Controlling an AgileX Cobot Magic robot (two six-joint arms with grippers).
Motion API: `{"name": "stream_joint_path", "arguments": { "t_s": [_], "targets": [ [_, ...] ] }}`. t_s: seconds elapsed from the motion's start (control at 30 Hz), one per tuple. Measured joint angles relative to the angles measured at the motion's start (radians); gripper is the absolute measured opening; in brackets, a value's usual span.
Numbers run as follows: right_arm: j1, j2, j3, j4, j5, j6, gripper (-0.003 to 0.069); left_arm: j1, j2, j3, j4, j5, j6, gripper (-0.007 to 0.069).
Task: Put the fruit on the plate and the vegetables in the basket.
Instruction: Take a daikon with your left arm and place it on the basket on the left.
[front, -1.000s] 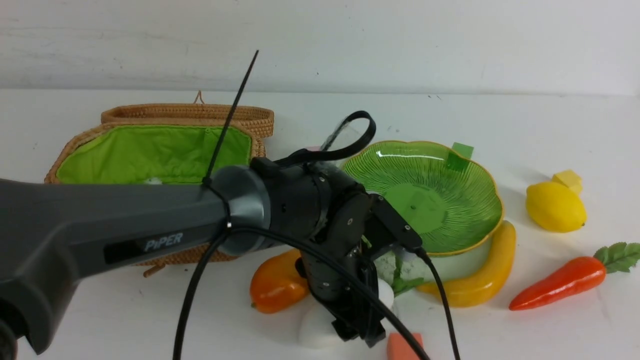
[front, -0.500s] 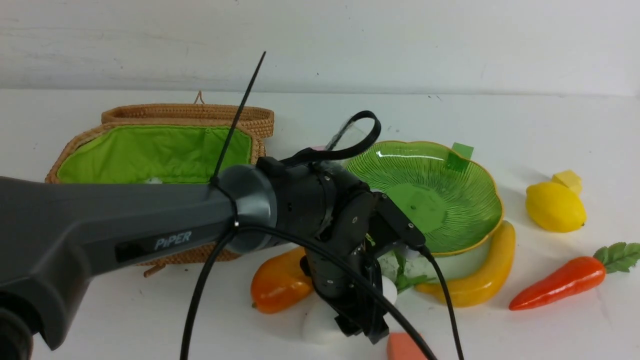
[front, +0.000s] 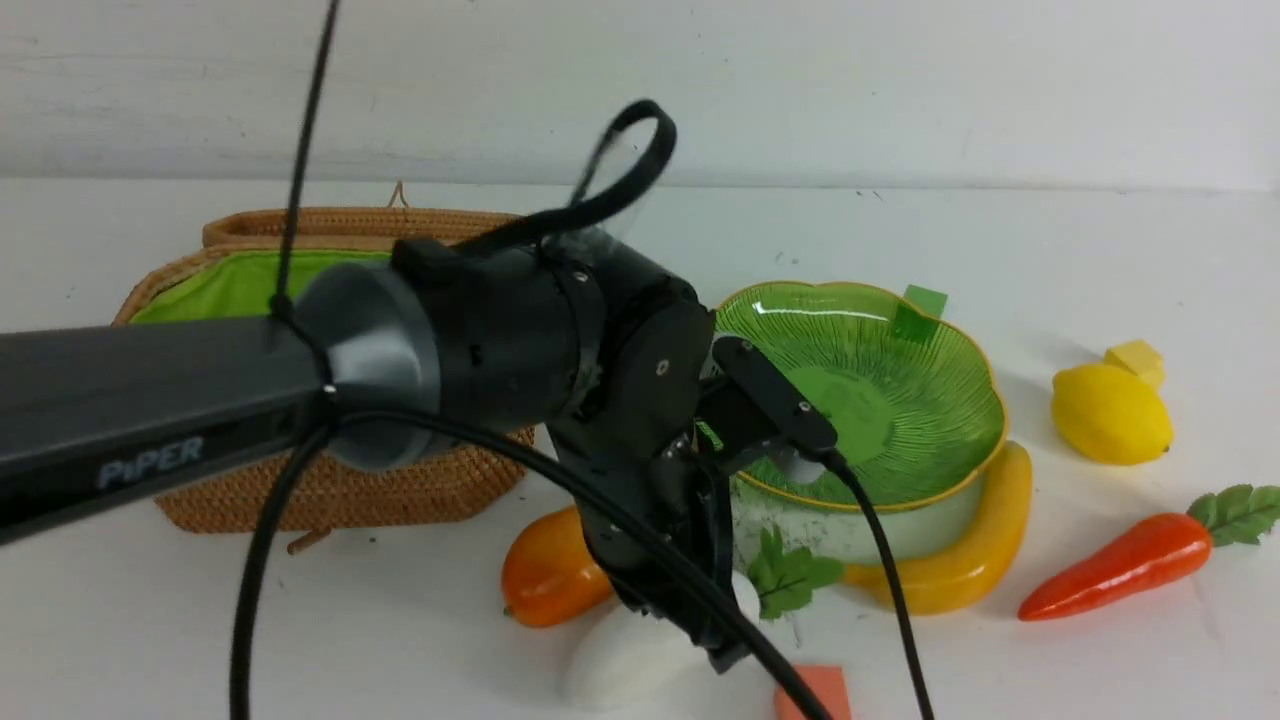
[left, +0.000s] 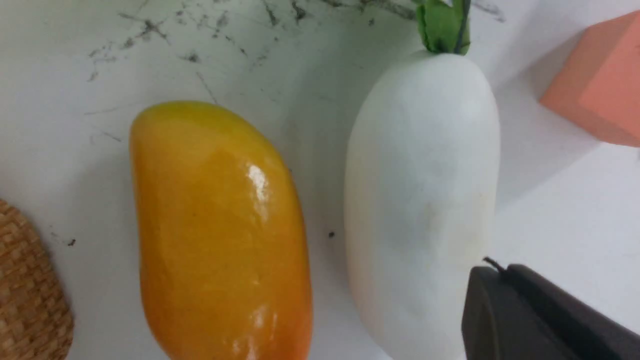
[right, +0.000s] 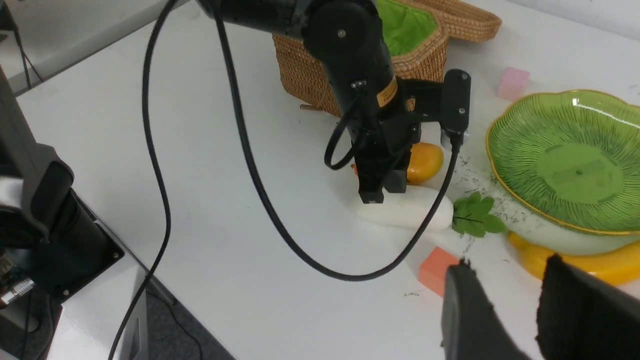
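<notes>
Left fingers (right: 372, 193) are low over the blunt end of the radish (right: 402, 212). It lies flat on the surface (front: 1100, 230), its leaves (front: 790, 578) toward the plate (front: 930, 420). The mango (left: 220, 235) is just beside it, lengthwise, with a narrow gap between. The left wrist view shows both dark fingers, at the radish's flank. The pair is nearly closed. Right fingers (right: 465, 315) are held slightly apart, pinching nothing, high above the table.

Step in hand, by my reading: take the radish to the basket (front: 420, 490), which is open, green lining showing, off to the left.

To do it well:
- Straddle the white body across its short width, nearer the middle than the end, so it does not swing.
- Slip the mango-side finger into the gap without nudging the mango.
- The skin looks matte; close firmly.
- Lift clear of the wicker rim before carrying across.

Carrot (front: 1120, 565) and lemon (front: 1110, 412) lie untouched to the right.
</notes>
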Motion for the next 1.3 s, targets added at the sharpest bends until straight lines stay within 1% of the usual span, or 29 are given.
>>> {"name": "stream_joint_path", "arguments": {
  "t_s": [0.27, 0.33, 0.4, 0.43, 0.47, 0.5, 0.53, 0.57, 0.7, 0.77, 0.83, 0.93, 1.0, 1.13, 1.3],
  "targets": [
    [0.0, 0.0, 0.0, 0.001, 0.0, 0.0, 0.0223, 0.0, -0.05, 0.001, -0.05, 0.021, 0.039, -0.0012],
    [0.0, 0.0, 0.0, 0.003, 0.0, 0.0, 0.0223, 0.0, -0.038, 0.001, -0.068, 0.035, 0.039, 0.0005],
    [0.0, 0.0, 0.0, 0.003, 0.0, 0.0, 0.0223, 0.0, -0.018, 0.001, -0.088, 0.049, 0.039, 0.0057],
    [0.0, 0.0, 0.0, 0.003, 0.0, 0.0, 0.0223, 0.0, -0.005, 0.001, -0.1, 0.056, 0.041, 0.0099],
    [0.0, 0.0, 0.0, 0.003, 0.0, 0.0, 0.0223, 0.0, 0.012, 0.001, -0.117, 0.058, 0.047, 0.0171],
    [0.0, 0.0, 0.0, 0.003, 0.0, 0.0, 0.0223, 0.0, 0.018, 0.001, -0.121, 0.058, 0.053, 0.0195],
    [0.0, 0.0, 0.0, 0.003, 0.0, 0.0, 0.0223, 0.0, 0.033, 0.001, -0.132, 0.053, 0.072, 0.0284],
    [0.0, 0.0, 0.0, 0.003, 0.0, 0.0, 0.0223, 0.0, 0.044, 0.001, -0.136, 0.046, 0.086, 0.0351],
    [0.0, 0.0, 0.0, 0.003, 0.0, 0.0, 0.0223, 0.0, 0.094, 0.001, -0.131, 0.0, 0.11, 0.0591],
    [0.0, 0.0, 0.0, 0.003, 0.0, 0.0, 0.0223, 0.0, 0.127, 0.001, -0.119, -0.03, 0.112, 0.0644],
    [0.0, 0.0, 0.0, 0.003, 0.0, 0.0, 0.0221, 0.0, 0.157, 0.001, -0.1, -0.049, 0.114, 0.0663],
    [0.0, 0.0, 0.0, 0.003, 0.0, 0.0, 0.0218, 0.0, 0.194, 0.001, -0.077, -0.056, 0.115, 0.0658],
    [0.0, 0.0, 0.0, 0.003, 0.0, 0.0, 0.0218, 0.0, 0.213, 0.001, -0.059, -0.056, 0.115, 0.0629],
    [0.0, 0.0, 0.0, 0.003, 0.0, 0.0, 0.0218, 0.0, 0.22, 0.001, -0.044, -0.058, 0.115, 0.052],
    [0.0, 0.0, 0.0, 0.003, 0.0, 0.0, 0.0218, 0.0, 0.212, 0.0, -0.041, -0.031, 0.074, 0.0521]
  ]
}}
